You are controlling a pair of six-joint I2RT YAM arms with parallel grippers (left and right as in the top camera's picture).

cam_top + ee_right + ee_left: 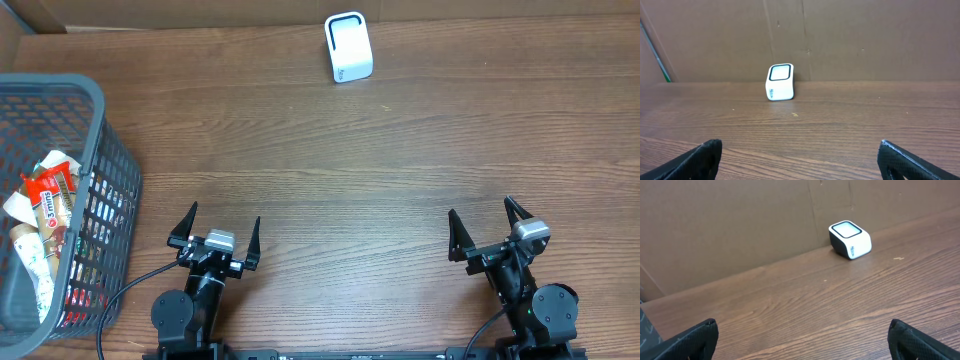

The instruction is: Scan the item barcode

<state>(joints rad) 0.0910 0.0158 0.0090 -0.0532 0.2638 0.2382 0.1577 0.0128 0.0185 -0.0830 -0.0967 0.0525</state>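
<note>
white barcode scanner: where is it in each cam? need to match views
Overhead: scanner top centre, at the table's far edge.
Left wrist: upper right, close to the cardboard wall.
Right wrist: left of centre, at the wall's foot.
Shared landmark: the cardboard wall just behind the scanner.
</note>
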